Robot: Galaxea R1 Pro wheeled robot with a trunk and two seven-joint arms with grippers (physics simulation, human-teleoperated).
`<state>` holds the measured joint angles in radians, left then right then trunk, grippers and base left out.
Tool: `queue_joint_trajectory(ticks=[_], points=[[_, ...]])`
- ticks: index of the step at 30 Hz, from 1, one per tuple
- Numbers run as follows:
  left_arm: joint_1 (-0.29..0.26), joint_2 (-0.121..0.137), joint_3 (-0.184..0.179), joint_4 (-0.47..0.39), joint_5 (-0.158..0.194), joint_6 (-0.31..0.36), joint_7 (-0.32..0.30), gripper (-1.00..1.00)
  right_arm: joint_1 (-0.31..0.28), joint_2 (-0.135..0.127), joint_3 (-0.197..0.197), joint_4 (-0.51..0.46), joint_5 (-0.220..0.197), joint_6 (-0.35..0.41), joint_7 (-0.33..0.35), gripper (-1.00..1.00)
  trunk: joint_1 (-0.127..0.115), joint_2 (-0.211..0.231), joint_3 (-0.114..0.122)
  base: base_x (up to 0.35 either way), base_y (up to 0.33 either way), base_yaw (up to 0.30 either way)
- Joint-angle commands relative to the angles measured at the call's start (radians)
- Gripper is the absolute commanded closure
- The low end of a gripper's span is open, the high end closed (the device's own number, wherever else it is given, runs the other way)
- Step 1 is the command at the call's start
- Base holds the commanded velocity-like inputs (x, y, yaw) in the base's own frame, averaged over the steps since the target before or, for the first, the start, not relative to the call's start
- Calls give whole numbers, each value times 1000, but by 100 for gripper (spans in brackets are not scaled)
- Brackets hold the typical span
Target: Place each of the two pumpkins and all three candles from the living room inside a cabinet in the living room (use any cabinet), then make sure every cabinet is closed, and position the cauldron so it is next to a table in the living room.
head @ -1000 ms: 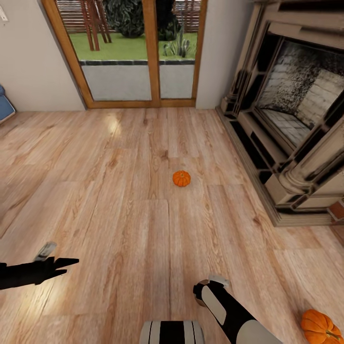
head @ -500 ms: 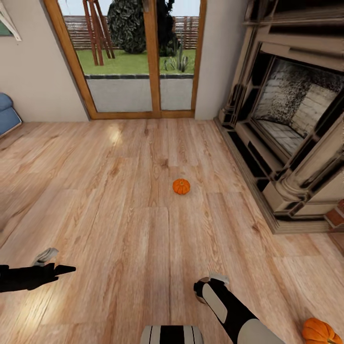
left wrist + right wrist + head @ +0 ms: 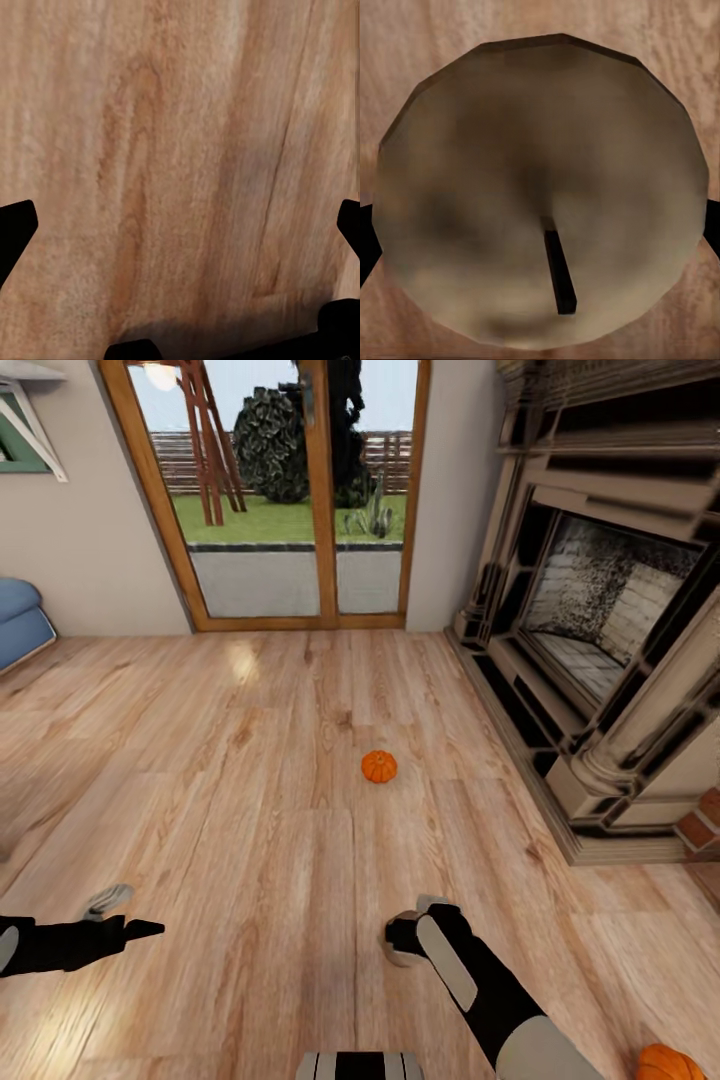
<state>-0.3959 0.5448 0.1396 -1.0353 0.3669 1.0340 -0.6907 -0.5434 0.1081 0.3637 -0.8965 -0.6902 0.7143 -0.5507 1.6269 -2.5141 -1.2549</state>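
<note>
One small orange pumpkin sits on the wood floor ahead of me, midway to the glass door. A second pumpkin lies at the view's lower right corner, beside my right arm. My right gripper hangs low over the floor, shut on a grey-beige candle. The candle's flat top and dark wick sit between the fingers of the right gripper in its wrist view. My left gripper is open over bare floor, its fingertips wide apart with nothing between them.
A large brick fireplace with a stepped stone surround runs along the right. A wood-framed glass door stands in the far wall. A blue seat is at the far left. Open wood floor stretches between them.
The head camera has tilted up, so the whole picture has slid down. My right gripper with the candle has moved forward and a little left. The left arm has barely moved.
</note>
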Motion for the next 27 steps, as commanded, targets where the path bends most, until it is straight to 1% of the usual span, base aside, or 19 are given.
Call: queue_joint_trajectory(ticks=[1, 3, 6, 7, 8, 9, 10, 11, 12, 14, 17, 19, 22, 27], points=[[0, -1, 0, 0, 0, 0, 1, -100, 0, -1, -2, -85, -1, 65, -12, 100, 0, 0, 4, 0, 0, 0], [0, -1, 0, 0, -1, 0, 0, -100, 0, 0, -4, -124, -3, 100, -46, 100, -1, 1, 12, 0, 0, 0], [0, -1, 0, 0, -2, 0, 1, -100, 3, 6, -7, -202, -13, 149, -139, 100, -3, 1, 23, 0, 0, 0], [0, -1, 0, 0, -2, 0, 1, -100, 6, 7, -7, -219, -14, 156, -153, 100, -3, 2, 27, 0, 0, 0], [0, -1, 0, 0, -2, -2, 2, -100, 17, 9, -6, -261, -15, 177, -180, 100, -3, 2, 31, 0, 0, 0], [0, -2, -1, 0, -2, -4, 4, -100, 44, 13, -5, -334, -16, 218, -220, 100, -4, 2, 35, 0, 0, 0], [0, -4, -1, 0, -2, -6, 11, -100, 66, 19, -4, -388, -16, 243, -246, 100, -4, 2, 39, 0, 0, 0], [0, -5, -1, 0, -2, -6, 17, -100, 77, 23, -4, -416, -16, 255, -259, 100, -5, 3, 43, 0, 0, 0], [0, -13, -1, -1, -2, -7, 46, -100, 112, 37, -4, -496, -17, 282, -295, 100, -5, 3, 46, 0, 0, 0], [0, -36, 0, -5, -1, -7, 109, -100, 150, 55, -3, -567, -17, 302, -339, 100, -6, 3, 54, 0, 0, 0], [0, -77, 4, -22, 0, -7, 222, -100, 177, 66, -2, -608, -20, 312, -388, 100, -8, 4, 65, 0, 0, 0], [0, -87, 7, -35, 1, -6, 254, -100, 181, 66, -2, -614, -21, 314, -396, 100, -8, 5, 73, 0, 0, 0], [0, -92, 8, -43, 1, -5, 269, -100, 183, 66, -3, -616, -21, 314, -400, 100, -10, 5, 84, 0, 0, 0], [0, -94, 8, -46, 3, -2, 276, -100, 184, 66, -5, -615, -22, 313, -401, 100, -12, 6, 103, 0, 0, 0]])
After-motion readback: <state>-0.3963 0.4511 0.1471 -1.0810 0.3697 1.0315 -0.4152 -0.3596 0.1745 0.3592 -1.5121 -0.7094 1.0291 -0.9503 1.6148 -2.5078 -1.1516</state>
